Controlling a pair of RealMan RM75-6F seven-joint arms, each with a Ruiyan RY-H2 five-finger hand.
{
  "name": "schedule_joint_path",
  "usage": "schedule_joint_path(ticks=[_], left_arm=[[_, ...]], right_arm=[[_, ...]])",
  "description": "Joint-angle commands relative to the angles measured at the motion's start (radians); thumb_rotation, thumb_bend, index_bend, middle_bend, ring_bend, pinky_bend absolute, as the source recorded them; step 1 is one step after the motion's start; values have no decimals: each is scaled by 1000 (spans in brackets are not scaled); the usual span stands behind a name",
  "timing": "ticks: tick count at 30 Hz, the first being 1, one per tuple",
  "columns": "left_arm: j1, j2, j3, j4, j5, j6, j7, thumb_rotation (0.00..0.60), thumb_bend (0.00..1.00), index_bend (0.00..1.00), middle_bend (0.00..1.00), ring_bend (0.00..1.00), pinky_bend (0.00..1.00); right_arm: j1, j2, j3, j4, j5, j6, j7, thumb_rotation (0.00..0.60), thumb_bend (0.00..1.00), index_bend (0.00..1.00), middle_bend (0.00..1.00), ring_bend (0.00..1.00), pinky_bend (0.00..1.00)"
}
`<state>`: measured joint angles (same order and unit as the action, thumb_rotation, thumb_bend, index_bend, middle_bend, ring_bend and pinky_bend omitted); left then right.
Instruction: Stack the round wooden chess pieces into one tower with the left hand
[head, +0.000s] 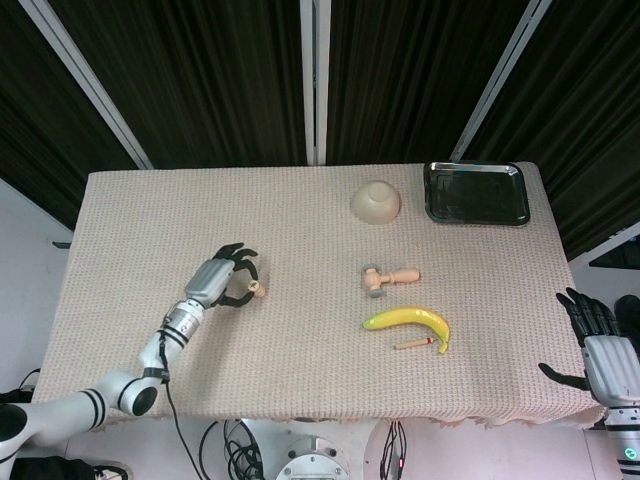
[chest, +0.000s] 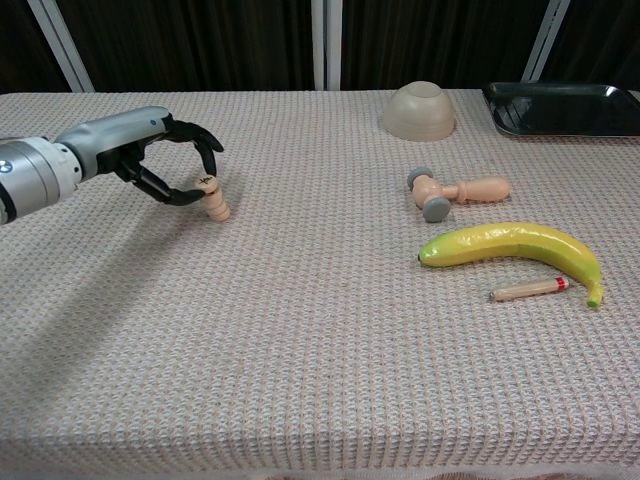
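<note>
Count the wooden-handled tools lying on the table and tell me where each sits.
2: a small mallet with grey heads lies in front of the upturned bowl; a thin red-tipped wooden stick lies just in front of the banana.

This looks like a robot test lab rather than a home: a single bench covered in a beige woven cloth stands before floor-length black curtains split by pale metal frame bars. Loose cables hang under the bench's 6 o'clock edge. On the cloth lies an unrelated mix of props, among them a banana, an upturned bowl and, toward 1 o'clock, a black tray.
</note>
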<state>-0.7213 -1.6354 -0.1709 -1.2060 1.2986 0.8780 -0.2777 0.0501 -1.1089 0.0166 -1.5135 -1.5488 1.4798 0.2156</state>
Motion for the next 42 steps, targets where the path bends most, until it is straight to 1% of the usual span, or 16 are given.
schedule_joint_path(ticks=[1,9,21,35,42], left_arm=[[2,-1,3,5,5,3,-9,600,319,493,154,0,0],[2,-5,6,8,25,11,-32,600,319,490,154,0,0],[0,-19,9,36,24,1,-49,600,319,480,153,0,0],[0,-17,9,34,29,4,-52,600,319,417,153,0,0],[2,-17,12,35,34,8,-56,600,319,365,144,0,0]], right_arm=[[0,0,-1,0,0,-1,-1,600,12,0,0,0,0],[1,2,-1,-5,-1,-4,-9,600,12,0,0,0,0],[5,5,-2,-8,4,-19,-13,600,12,0,0,0,0],[3,6,-4,-5,5,-19,-11,600,13,0,0,0,0],[4,6,-3,-5,8,-22,-11,600,13,0,0,0,0]])
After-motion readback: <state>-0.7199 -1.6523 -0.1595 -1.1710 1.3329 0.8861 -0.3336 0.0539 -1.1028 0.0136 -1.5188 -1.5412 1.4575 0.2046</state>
